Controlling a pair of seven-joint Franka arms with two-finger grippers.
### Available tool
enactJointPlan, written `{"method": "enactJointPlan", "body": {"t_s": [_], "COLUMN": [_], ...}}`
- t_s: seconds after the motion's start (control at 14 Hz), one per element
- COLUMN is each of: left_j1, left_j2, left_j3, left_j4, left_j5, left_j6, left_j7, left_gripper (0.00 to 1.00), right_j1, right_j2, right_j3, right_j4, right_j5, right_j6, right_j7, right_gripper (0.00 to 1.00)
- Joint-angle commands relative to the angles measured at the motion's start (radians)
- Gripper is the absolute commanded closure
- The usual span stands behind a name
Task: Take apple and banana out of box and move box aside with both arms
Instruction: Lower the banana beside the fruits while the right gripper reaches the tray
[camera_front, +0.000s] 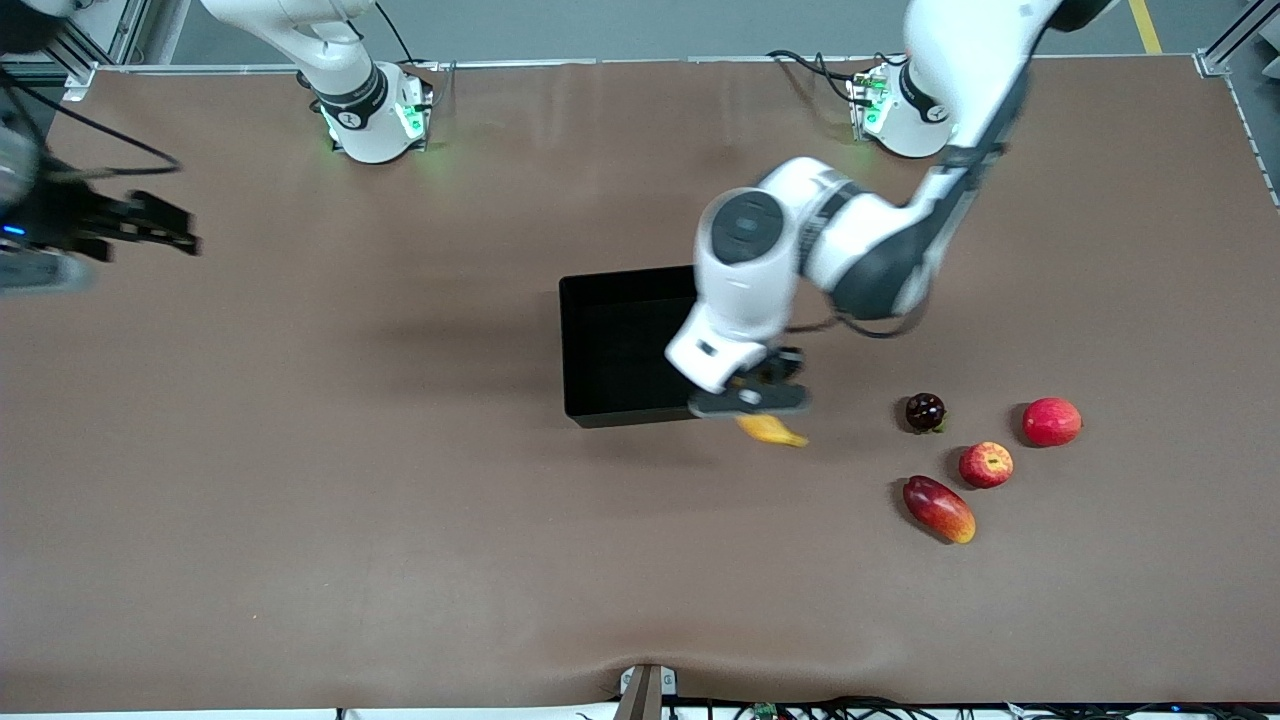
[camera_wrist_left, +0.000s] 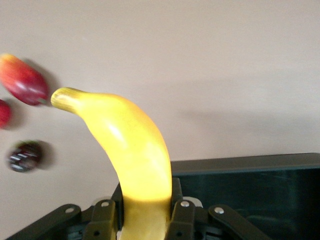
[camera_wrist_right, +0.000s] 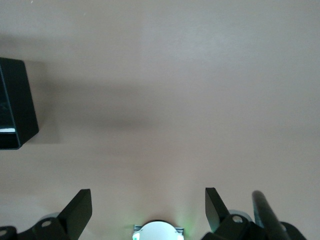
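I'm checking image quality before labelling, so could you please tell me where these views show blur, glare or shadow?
Left wrist view: the long curved yellow banana in the left gripper is sharp, with a bright highlight; the fruits past it are smeared. Front view: the right gripper is blurred at the frame's edge. Right wrist view: a soft shadow beside the black rectangular plastic bin.

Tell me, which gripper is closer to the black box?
The left. The left gripper, shut on the banana, hangs over the box's edge toward the left arm's end. The right gripper is moving, open, over bare table at the right arm's end, well apart from the box.
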Motion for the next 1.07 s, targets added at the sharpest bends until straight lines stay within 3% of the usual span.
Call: {"method": "enactJointPlan", "body": {"t_s": [0.0, 0.29, 0.43, 0.64, 0.93, 1.0], "left_j1": [0.115, 0.283, 0.380, 0.524, 0.617, 0.621], "left_j2": [-0.056, -0.067, -0.053, 0.009, 0.124, 0.149], "left_j3": [-0.008, -0.008, -0.008, -0.006, 0.003, 0.006], "left_j4": [-0.054, -0.072, -0.072, -0.076, -0.071, -0.068], "left_j5": [-0.020, -0.020, -0.019, -0.019, -0.003, 0.000], "left_j6": [-0.018, -0.017, 0.003, 0.115, 0.285, 0.324], "left_j7": [0.179, 0.460, 0.616, 0.871, 1.049, 1.086], "left_gripper": [1.00, 1.00, 1.00, 1.00, 1.00, 1.00], "right_j1": [0.171, 0.334, 0.383, 0.428, 0.517, 0.523], "right_j2": [0.079, 0.231, 0.279, 0.328, 0.449, 0.468], "right_j3": [-0.005, -0.005, -0.005, -0.005, -0.007, -0.007], "right_j4": [-0.011, -0.043, -0.071, -0.144, -0.160, -0.167], "right_j5": [-0.003, 0.098, 0.108, 0.140, 0.160, 0.152], "right_j6": [0.055, 0.274, 0.392, 0.567, 0.740, 0.759], "right_j7": [0.212, 0.471, 0.495, 0.529, 0.625, 0.622], "right_gripper": [0.00, 0.00, 0.00, 0.00, 0.01, 0.11]}}
